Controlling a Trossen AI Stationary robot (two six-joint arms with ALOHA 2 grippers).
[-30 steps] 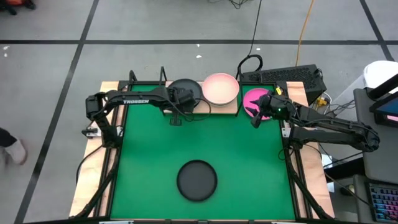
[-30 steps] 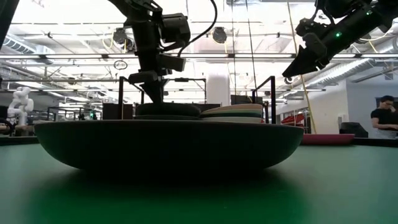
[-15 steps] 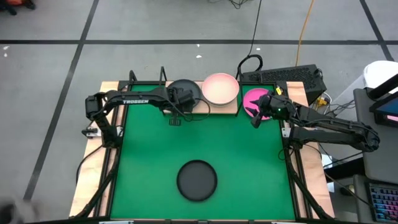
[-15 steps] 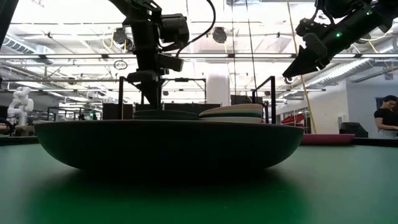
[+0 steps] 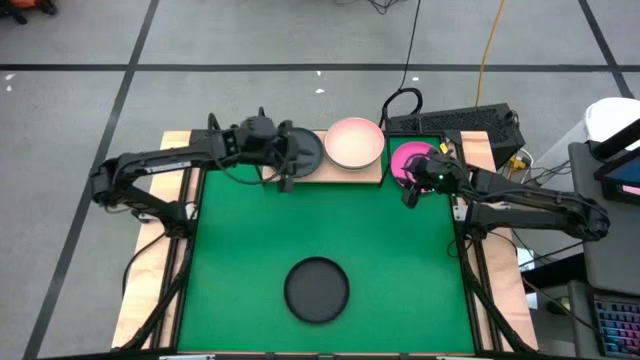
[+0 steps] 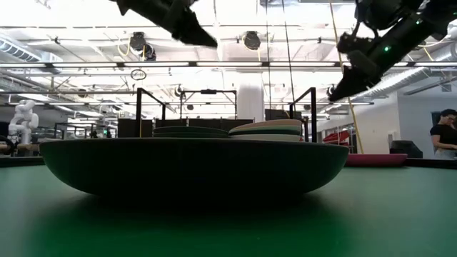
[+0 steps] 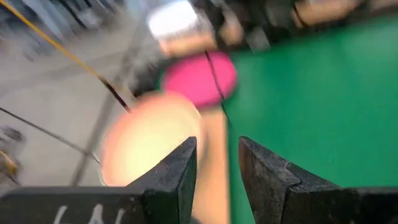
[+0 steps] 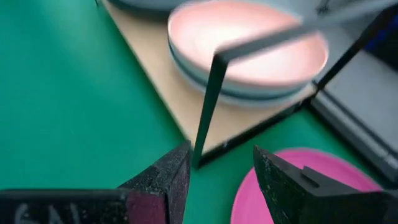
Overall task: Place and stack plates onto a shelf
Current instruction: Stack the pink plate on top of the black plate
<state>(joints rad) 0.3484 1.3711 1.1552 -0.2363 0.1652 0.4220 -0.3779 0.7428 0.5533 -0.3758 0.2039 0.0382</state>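
- The shelf [image 5: 300, 172] sits at the far edge of the green mat [image 5: 330, 230]; its wood board carries two stacks of plates side by side.
- The left stack [image 5: 300, 148] is topped by a dark plate; the right stack is topped by the pink plate [image 5: 354, 143], with a pale green rim showing under it in the right wrist view; from table height both stacks [image 6: 214, 130] look about level, the right one slightly taller.
- The left gripper [image 5: 286, 168] hangs over the left side of the dark stack, raised well above it in the low view [image 6: 203, 37]; its fingers [image 7: 177, 171] stand a narrow gap apart and hold nothing.
- The right gripper [image 5: 408, 195] hovers above the mat just beside the magenta plate [image 5: 410, 160], which lies flat on the mat to the right of the shelf; its fingers [image 8: 165, 174] are spread fairly wide and empty; a black wire upright [image 8: 208, 102] of the shelf stands right ahead of them.
- One black plate [image 5: 316, 289] lies alone on the near middle of the mat, well apart from the shelf and both arms; it fills the low view [image 6: 193, 164].
- A person [image 6: 444, 135] shows at the far right of the room.
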